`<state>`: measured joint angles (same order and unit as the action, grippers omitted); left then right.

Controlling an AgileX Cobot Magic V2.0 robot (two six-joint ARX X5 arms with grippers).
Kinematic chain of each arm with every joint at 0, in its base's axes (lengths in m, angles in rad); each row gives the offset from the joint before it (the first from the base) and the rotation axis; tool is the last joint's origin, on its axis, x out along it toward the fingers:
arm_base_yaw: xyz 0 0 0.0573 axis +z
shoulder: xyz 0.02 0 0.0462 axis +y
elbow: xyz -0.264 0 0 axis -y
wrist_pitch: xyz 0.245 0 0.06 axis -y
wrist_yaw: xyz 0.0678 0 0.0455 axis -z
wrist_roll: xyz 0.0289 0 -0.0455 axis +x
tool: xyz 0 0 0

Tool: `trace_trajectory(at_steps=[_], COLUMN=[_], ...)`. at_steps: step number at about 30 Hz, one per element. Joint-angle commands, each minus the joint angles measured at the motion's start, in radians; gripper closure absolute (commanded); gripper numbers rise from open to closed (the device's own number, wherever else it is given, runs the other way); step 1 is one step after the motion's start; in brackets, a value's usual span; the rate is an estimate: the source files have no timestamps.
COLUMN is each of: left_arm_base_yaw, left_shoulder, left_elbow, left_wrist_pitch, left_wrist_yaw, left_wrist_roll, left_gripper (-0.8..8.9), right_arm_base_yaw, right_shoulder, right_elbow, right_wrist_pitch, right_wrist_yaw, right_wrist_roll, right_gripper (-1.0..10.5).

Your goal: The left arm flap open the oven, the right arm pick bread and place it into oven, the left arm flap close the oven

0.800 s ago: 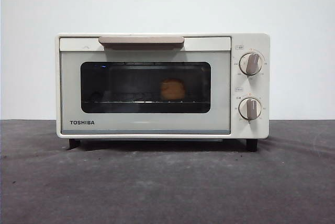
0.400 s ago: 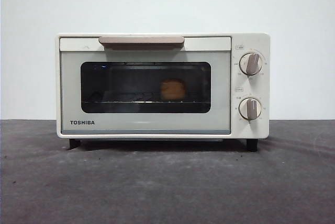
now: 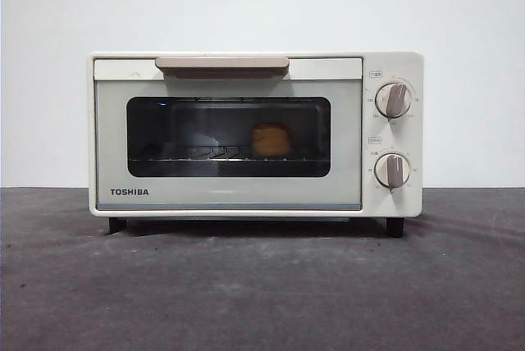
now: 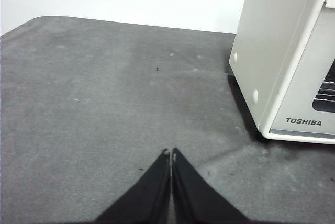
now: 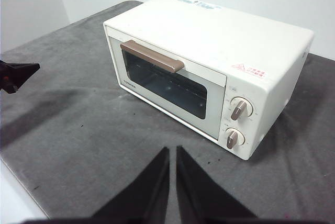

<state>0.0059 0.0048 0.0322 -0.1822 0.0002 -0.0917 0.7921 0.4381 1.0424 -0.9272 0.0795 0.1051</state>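
The left gripper [image 4: 170,153] hangs over the bare grey table [image 4: 94,103] with its two black jaws pressed together and nothing between them. It sits well to the side of the oven [image 4: 282,62], off the corner nearest the TOSHIBA lettering, and touches nothing. The right gripper [image 5: 172,150] is also clear of the work: its jaws stand nearly together with only a thin slit between them, empty, and it looks down on the oven from in front and above. The dark wedge at the edge of that view is the left gripper seen from across the table.

The oven door is up and flush with the body, and the brown handle [image 3: 221,65] lies level along its top edge. Through the dark window [image 3: 228,136] the bread [image 3: 271,139] sits upright on the wire rack [image 3: 197,154], a little toward the knob side of centre. The two knobs [image 3: 393,99] look untouched.

Judging by this, all three steps appear done: the bread is inside, the door is shut, and both arms are away from the oven. Nothing seems left except perhaps parking the arms. Whether the door is fully latched cannot be told from here, though no gap shows around its edge.
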Motion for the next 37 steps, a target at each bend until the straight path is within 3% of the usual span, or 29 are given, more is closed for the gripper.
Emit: trace_trajectory(at_steps=[1,8,14,18,22,27,32,37], left_arm_base_yaw=[0.001,0.001,0.001,0.001,0.001,0.001,0.001,0.001], left_shoulder=[-0.002,-0.002,-0.002,-0.002,-0.002,-0.002,-0.002,-0.002], left_elbow=[-0.02,-0.02,-0.02,-0.02,-0.02,-0.02,-0.02,-0.02], left_wrist_pitch=[-0.006,-0.006,-0.006,-0.006,-0.006,-0.006,-0.006,-0.006], left_wrist_yaw=[-0.004,-0.004,-0.004,-0.004,-0.004,-0.004,-0.004,-0.004], left_wrist_roll=[0.012,0.012,0.012,0.012,0.012,0.012,0.012,0.012], left_gripper=[8.04,8.04,8.04,8.04,8.04,8.04,8.04,8.04], right_arm_base_yaw=[0.01,0.01,0.009,-0.055,-0.217,-0.47,-0.646,-0.705], right_shoulder=[0.003,0.004,0.003,0.003,-0.039,-0.137,-0.228,-0.303], right_elbow=[0.009,0.009,0.006,-0.03,-0.192,-0.473,-0.664,-0.79], right_wrist_pitch=[0.01,0.01,0.015,0.048,0.257,0.568,0.651,0.651], right_wrist_yaw=[0.0,0.003,0.296,0.384,0.376,0.272,0.158,0.144], right_wrist_roll=[0.007,0.007,0.007,0.007,0.007,0.021,0.026,0.025], right_gripper=[9.3,9.3,9.3,9.3,9.3,9.3,9.3,9.3])
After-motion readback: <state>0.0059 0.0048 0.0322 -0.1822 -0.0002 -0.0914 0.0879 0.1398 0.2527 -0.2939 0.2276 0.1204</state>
